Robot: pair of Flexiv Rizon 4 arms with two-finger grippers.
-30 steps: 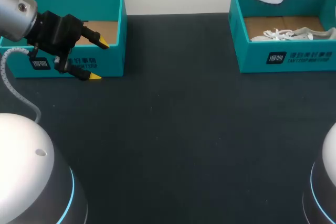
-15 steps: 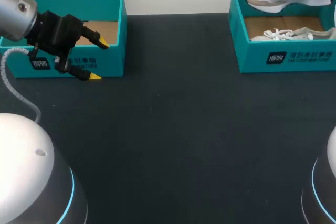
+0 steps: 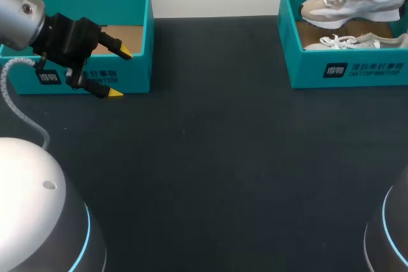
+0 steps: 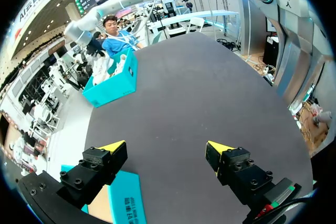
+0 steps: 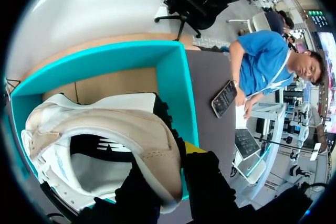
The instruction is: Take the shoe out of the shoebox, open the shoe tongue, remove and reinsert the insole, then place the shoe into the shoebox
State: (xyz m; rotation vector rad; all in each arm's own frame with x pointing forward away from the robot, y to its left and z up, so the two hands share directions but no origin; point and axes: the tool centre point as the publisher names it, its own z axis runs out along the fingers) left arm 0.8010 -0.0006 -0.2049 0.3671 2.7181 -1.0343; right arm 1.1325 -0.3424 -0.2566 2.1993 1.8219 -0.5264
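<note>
Tally — shoebox (image 3: 131, 78) (image 3: 306, 71) two, shoe (image 3: 347, 4) (image 3: 357, 41) probably two.

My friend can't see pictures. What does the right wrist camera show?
A beige and white sneaker fills the view, its heel pinched in the right tool. The tool holds it over an open teal cardboard shoebox.

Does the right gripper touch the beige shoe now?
Touching. In the right wrist view the heel of the shoe is pinched between the two fingers of the right gripper.
</note>
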